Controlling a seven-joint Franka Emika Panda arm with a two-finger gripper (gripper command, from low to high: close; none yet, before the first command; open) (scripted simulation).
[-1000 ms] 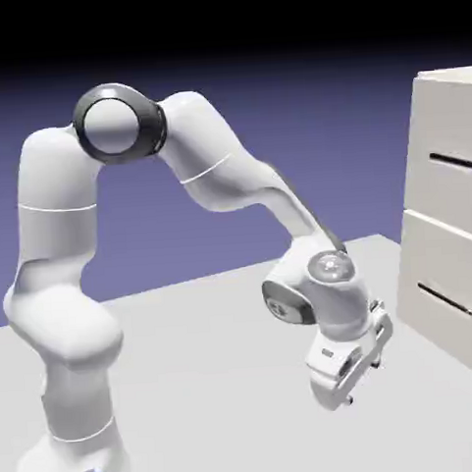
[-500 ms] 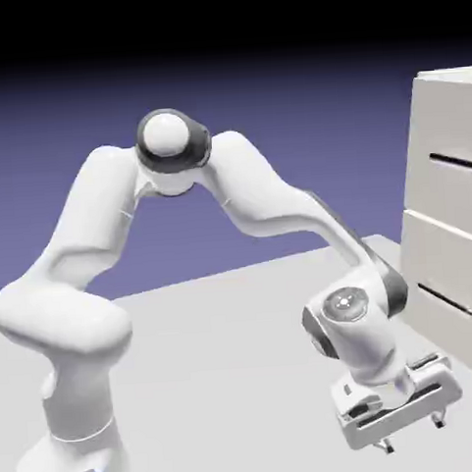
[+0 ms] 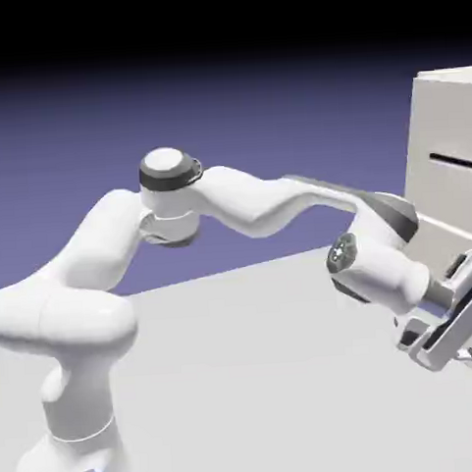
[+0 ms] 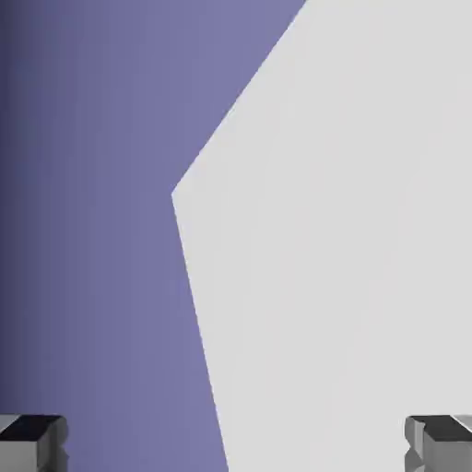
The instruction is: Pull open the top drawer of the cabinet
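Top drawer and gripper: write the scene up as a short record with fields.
top drawer: shut, front flush with the cabinet
handle: dark bar, nothing on it
lower drawer: partly hidden behind the hand
gripper: open, nothing between the tips
gripper place: lower than the top drawer's handle in the exterior view
hand view: table and blue-violet backdrop
task state: drawer not yet pulled

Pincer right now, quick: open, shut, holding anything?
Pincer: open, its two fingertips wide apart, nothing between them.
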